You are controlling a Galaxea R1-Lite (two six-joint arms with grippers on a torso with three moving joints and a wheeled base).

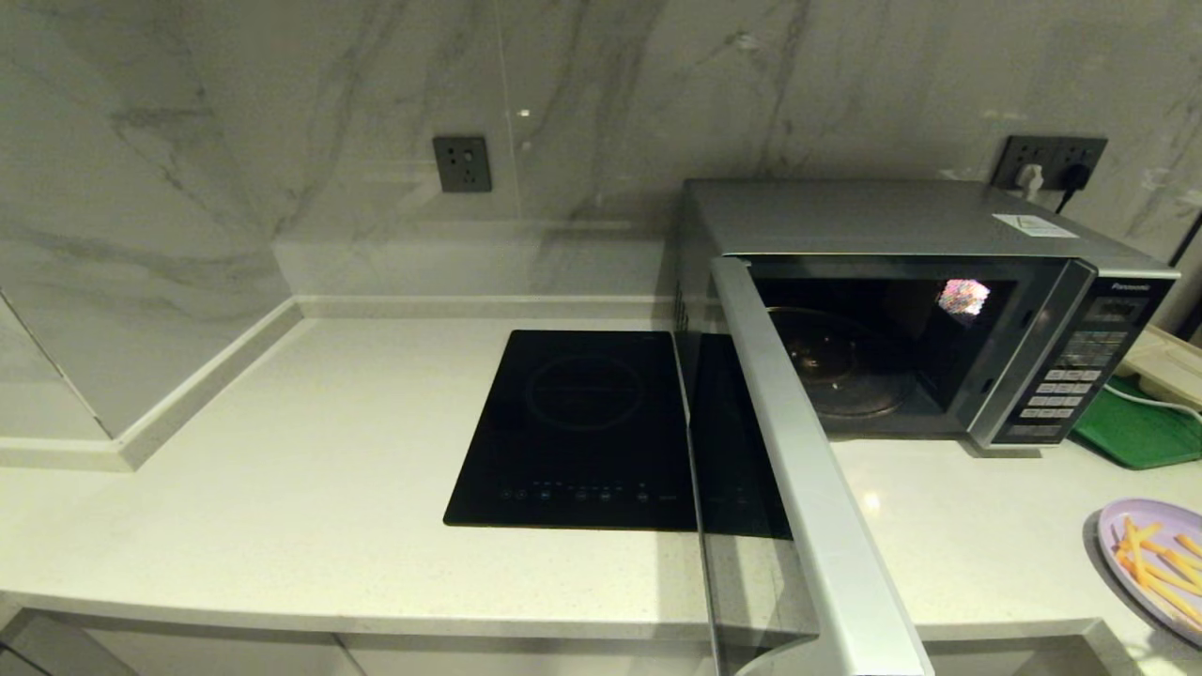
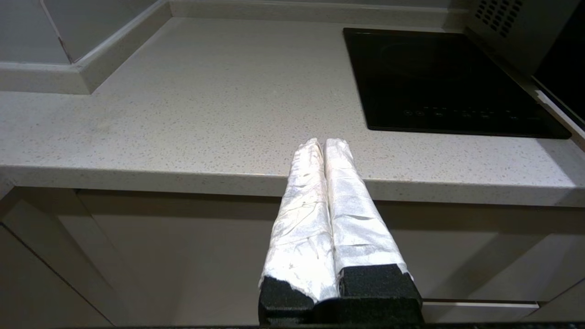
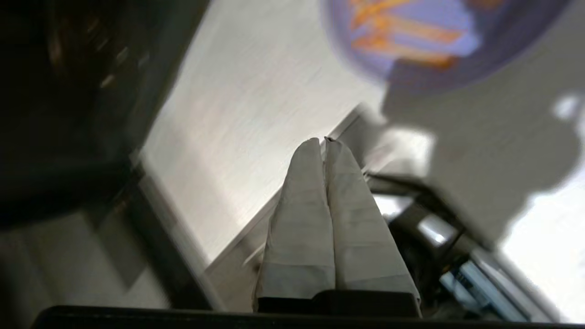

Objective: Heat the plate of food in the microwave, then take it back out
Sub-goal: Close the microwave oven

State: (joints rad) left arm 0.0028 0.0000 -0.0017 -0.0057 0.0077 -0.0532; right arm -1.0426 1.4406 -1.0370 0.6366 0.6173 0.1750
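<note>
I am bringing my right hand (image 3: 324, 141), fingers together, toward the plate of food (image 1: 1153, 563) beside the open microwave (image 1: 930, 310); I should grip its rim level.

pale speckled countertop (image 1: 282, 469), grey-veined marble wall (image 1: 282, 113) behind it, grey wall socket (image 1: 462, 163) above countertop, cabinet fronts (image 2: 137, 256) below

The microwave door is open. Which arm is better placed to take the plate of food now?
The right. The plate of food lies at the counter's right edge, and the right end effector, shut, points toward it. The left end effector, shut, is before the counter, left of the cooktop.
</note>
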